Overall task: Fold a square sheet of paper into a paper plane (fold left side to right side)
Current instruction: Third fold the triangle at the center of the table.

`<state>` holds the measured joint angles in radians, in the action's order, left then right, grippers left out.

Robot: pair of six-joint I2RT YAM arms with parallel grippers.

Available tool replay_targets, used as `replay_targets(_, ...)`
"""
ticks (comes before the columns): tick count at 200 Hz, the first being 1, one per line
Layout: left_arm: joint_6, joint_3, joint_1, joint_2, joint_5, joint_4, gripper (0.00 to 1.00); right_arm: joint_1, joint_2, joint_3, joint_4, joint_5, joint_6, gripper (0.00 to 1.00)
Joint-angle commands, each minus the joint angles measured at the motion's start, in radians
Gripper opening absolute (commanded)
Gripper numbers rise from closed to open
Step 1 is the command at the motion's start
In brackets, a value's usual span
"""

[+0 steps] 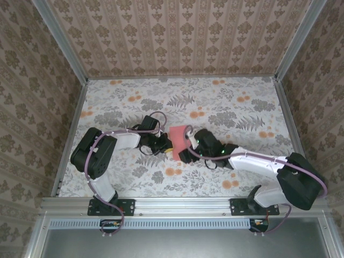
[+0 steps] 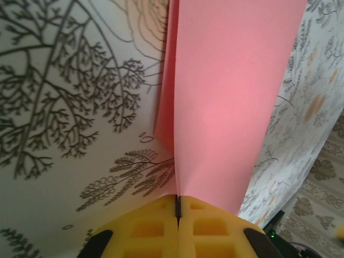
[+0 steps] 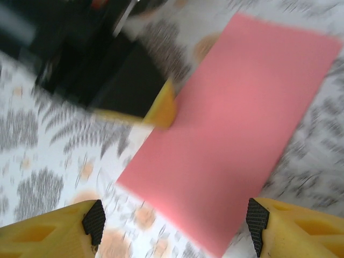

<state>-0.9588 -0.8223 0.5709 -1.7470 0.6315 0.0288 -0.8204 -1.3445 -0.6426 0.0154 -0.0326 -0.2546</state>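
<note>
The square sheet of paper (image 1: 178,134) is salmon-pink and lies mid-table on the flowered cloth, looking like a rectangle with a second layer under its left edge (image 2: 166,107). My left gripper (image 1: 167,146) sits at the paper's near-left edge. In the left wrist view its yellow fingers (image 2: 156,226) are pressed together on the paper's edge (image 2: 231,107). My right gripper (image 1: 190,145) hovers at the paper's near-right side, open (image 3: 176,221), with the sheet (image 3: 242,123) lying below and ahead of its spread pads (image 3: 94,220). The paper plane is out of view.
The left arm's yellow fingertip (image 3: 161,110) and black wrist show beside the paper in the blurred right wrist view. Patterned walls and an aluminium frame (image 1: 80,107) enclose the table. Bare flowered cloth (image 1: 215,102) stretches behind the paper and to both sides.
</note>
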Motion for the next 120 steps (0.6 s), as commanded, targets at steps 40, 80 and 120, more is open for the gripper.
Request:
replay_targets(40,-0.035,0.017,0.007,0.023,0.04,-0.022,0.0,-0.196,-0.054,0.031,0.056,0.254,0.136,0.73)
replay_targets(80,-0.036,0.018,0.007,0.024,0.045,-0.023,0.0,-0.224,-0.215,-0.078,0.039,0.294,0.224,0.73)
replay_targets(120,-0.035,0.018,0.007,0.024,0.052,-0.023,0.0,-0.224,-0.298,-0.142,0.039,0.306,0.271,0.71)
